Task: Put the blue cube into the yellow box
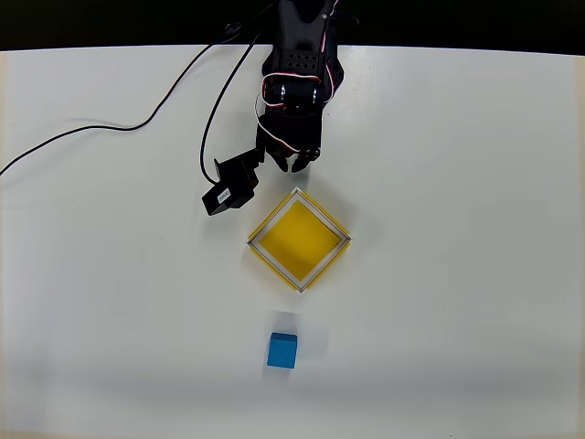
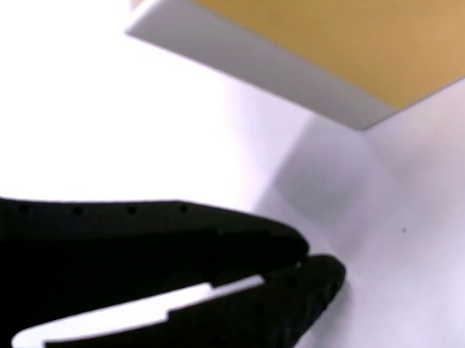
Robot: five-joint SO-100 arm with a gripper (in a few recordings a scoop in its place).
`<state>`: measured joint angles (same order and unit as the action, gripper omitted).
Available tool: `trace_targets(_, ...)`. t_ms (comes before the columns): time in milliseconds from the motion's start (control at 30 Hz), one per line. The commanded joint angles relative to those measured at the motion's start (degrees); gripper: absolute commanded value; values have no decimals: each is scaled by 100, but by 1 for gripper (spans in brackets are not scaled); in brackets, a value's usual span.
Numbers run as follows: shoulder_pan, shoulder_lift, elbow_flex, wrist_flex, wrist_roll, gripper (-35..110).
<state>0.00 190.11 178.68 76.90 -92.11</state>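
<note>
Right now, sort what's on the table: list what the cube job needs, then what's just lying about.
Needed for the job:
blue cube, alone on the table
yellow box, nothing inside
gripper, fingertips nearly together, holding nothing

Just lying about:
black cable trailing across the white table

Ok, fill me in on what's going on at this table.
A black robot arm's two-finger gripper hangs over the white table, just above the top corner of the shallow square yellow box in the overhead view. In the wrist view its jaws look closed, or nearly so, with nothing between them. The small bright-blue cube sits alone on the table below the box, untouched. The box has nothing in it.
</note>
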Motion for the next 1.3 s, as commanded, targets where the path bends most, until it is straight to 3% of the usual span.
trace_targets(0,-141,158,149,88,141,0)
trace_targets(400,-132,158,149,88,132,0)
trace_targets(633,26,105,44,123,-378,0)
trace_targets(1267,88,-2663,-4122,1090,-264,1)
